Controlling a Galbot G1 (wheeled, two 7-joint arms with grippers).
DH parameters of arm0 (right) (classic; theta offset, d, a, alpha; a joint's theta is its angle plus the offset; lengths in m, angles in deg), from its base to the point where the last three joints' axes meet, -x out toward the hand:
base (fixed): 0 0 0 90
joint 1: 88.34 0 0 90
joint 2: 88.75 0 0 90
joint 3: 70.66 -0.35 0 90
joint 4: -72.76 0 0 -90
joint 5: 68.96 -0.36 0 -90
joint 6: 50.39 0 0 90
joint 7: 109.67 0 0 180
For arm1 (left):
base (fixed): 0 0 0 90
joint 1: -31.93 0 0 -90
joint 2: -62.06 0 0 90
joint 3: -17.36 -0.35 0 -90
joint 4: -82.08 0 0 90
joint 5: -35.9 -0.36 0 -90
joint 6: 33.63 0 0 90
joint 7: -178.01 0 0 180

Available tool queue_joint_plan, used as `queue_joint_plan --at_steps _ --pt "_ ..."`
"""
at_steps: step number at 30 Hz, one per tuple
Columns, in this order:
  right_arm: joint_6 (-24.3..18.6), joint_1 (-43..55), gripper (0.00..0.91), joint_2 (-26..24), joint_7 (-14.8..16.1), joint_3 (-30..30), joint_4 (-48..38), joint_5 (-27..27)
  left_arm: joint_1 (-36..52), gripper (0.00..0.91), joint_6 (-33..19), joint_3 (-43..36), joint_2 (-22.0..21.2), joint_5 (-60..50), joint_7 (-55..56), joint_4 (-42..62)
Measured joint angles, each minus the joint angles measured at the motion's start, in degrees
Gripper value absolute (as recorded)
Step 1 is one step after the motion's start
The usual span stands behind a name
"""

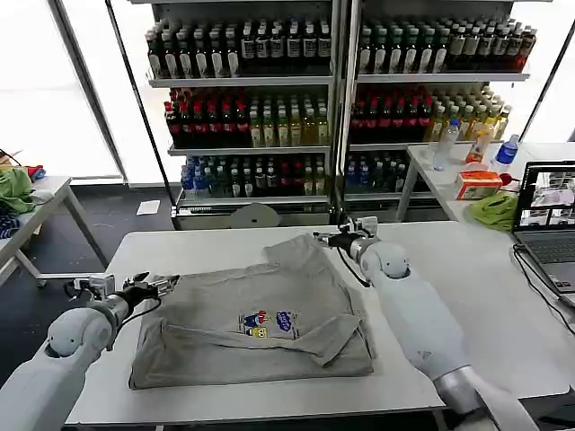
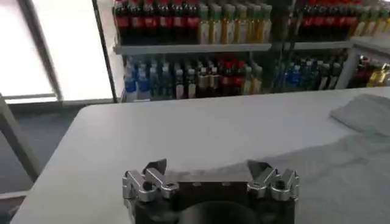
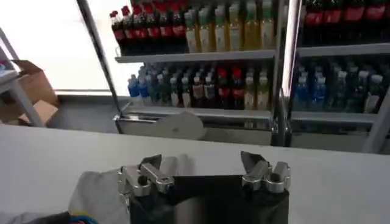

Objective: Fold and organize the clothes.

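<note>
A light grey short-sleeved shirt (image 1: 234, 314) lies partly folded on the white table (image 1: 449, 269), its multicolour chest print (image 1: 268, 321) facing up and a sleeve folded across its right side. My left gripper (image 1: 154, 285) hovers open just off the shirt's left edge with nothing between its fingers. In the left wrist view that gripper (image 2: 207, 167) is above the table, with the shirt (image 2: 347, 164) beyond it. My right gripper (image 1: 334, 237) is open at the shirt's far right corner, holding nothing. The right wrist view has it (image 3: 201, 159) over bare table beside the cloth (image 3: 97, 189).
A laptop (image 1: 548, 211) with a trailing cable sits at the table's right edge. A lime-green cloth (image 1: 494, 211) and an orange box (image 1: 478, 184) lie on the desk behind. Bottle shelves (image 1: 260, 126) stand at the back. A side table (image 1: 49, 193) at the left holds a green cloth (image 1: 13, 189).
</note>
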Motion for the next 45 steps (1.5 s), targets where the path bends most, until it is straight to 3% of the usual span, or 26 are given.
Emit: queue_joint_plan --at_steps 1,2,4,8,9,10,11,12,14,19,20,22,23,26,45 --pt "-0.01 0.26 0.887 0.46 0.07 0.08 -0.77 0.15 0.30 0.907 -0.05 -0.20 -0.09 -0.12 -0.02 0.62" --pt "-0.01 0.46 0.736 0.90 0.16 0.15 -1.36 0.30 0.59 0.907 -0.14 -0.42 -0.22 -0.28 -0.05 1.26" --pt "-0.06 0.97 0.584 1.85 0.24 0.23 -2.71 0.65 1.01 0.907 -0.32 -0.73 -0.38 -0.48 -0.12 2.30" --pt "-0.20 2.19 0.443 3.57 0.40 0.03 -5.37 1.67 1.61 0.907 -0.49 -1.27 -0.58 -0.74 -0.13 3.71" --pt "-0.26 2.45 0.443 3.99 0.40 0.00 -6.14 1.99 1.74 0.907 -0.49 -1.40 -0.67 -0.81 -0.12 4.00" --pt "-0.34 2.70 0.312 4.45 0.42 -0.01 -6.92 2.29 1.85 0.907 -0.49 -1.49 -0.72 -0.85 -0.17 4.29" --pt "-0.43 2.88 0.252 4.83 0.48 -0.06 -7.60 2.61 1.93 0.907 -0.49 -1.49 -0.74 -0.87 -0.15 4.55" --pt "-0.51 3.04 0.111 5.11 0.53 -0.07 -8.30 2.88 1.99 0.907 -0.50 -1.51 -0.74 -0.91 -0.12 4.82" --pt "-0.70 3.29 0.000 5.64 0.52 -0.06 -9.67 3.49 2.19 0.907 -0.55 -1.51 -0.85 -0.93 -0.14 5.44" --pt "-1.05 3.49 0.000 6.52 0.56 -0.10 -11.60 4.21 3.22 0.907 -0.88 -1.79 -1.37 -1.05 0.02 7.18" --pt "-1.07 3.55 0.000 6.71 0.55 -0.12 -11.79 4.22 3.43 0.846 -0.95 -1.87 -1.44 -1.04 0.03 7.54" --pt "-1.08 3.58 0.000 7.09 0.52 -0.15 -12.09 4.19 3.86 0.595 -1.02 -2.04 -1.59 -0.96 0.11 8.12" --pt "-1.08 3.62 0.000 7.20 0.45 -0.16 -12.23 4.18 4.07 0.232 -1.04 -2.19 -1.66 -0.95 0.15 8.38" --pt "-1.08 3.72 0.000 7.69 0.29 -0.30 -12.61 4.04 4.50 0.000 -0.98 -2.62 -1.78 -0.88 0.20 8.91" --pt "-1.11 4.09 0.000 8.11 -0.35 -0.14 -12.99 3.79 2.72 0.000 0.49 -3.27 -0.59 0.70 -1.40 7.60"
